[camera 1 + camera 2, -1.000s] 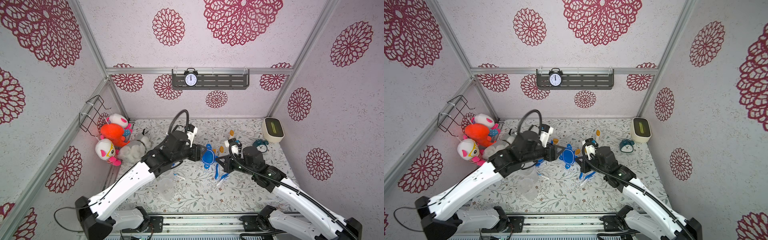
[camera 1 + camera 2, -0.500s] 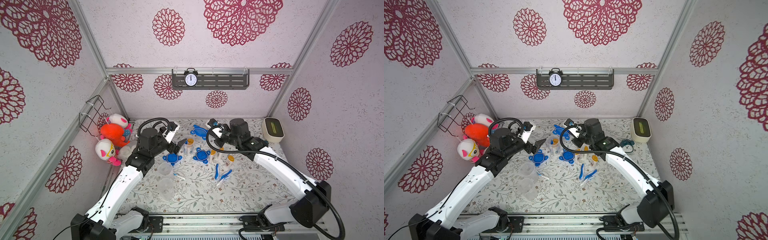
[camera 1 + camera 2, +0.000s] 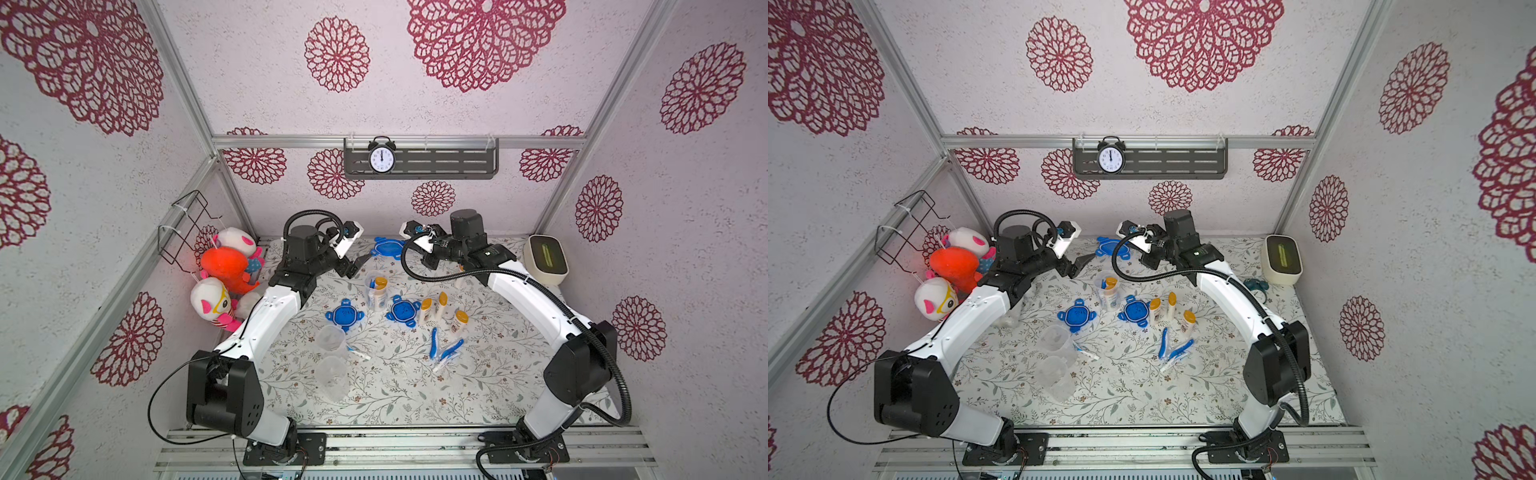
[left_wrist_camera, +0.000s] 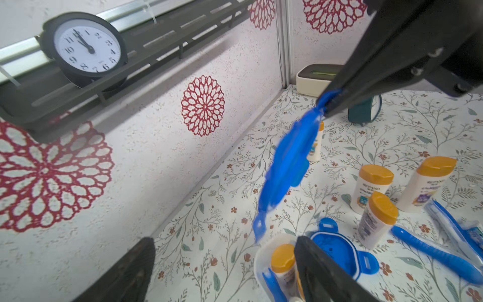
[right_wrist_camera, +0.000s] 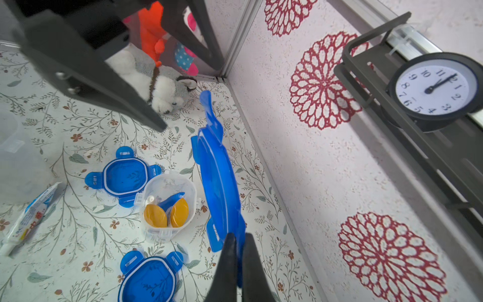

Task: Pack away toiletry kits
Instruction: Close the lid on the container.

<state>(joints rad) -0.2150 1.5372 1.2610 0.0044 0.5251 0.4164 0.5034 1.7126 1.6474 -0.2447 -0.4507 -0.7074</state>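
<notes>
My right gripper (image 5: 239, 238) is shut on one tab of a blue four-tab lid (image 5: 219, 177), holding it in the air near the back wall; it shows in both top views (image 3: 388, 248) (image 3: 1112, 248). My left gripper (image 4: 222, 264) is open and holds nothing, just above a clear cup (image 5: 167, 206) with two orange-capped bottles and a blue toothbrush inside. Two more blue lids (image 3: 344, 314) (image 3: 403, 310) lie flat beside that cup. Two empty clear cups (image 3: 330, 338) (image 3: 331, 376) stand nearer the front. Four bottles (image 3: 441, 301), toothbrushes (image 3: 451, 349) and a toothpaste tube (image 3: 357, 353) lie loose.
Plush toys (image 3: 226, 266) are piled at the back left under a wire basket (image 3: 187, 224). A white box (image 3: 544, 259) and a teal alarm clock (image 3: 1258, 286) stand at the back right. A wall shelf (image 3: 449, 162) carries a black clock (image 3: 381, 160).
Both arms have drawn back from the middle toward the back wall. The lid that sat between both grippers now hangs from the right one alone, and the left jaws have opened.
</notes>
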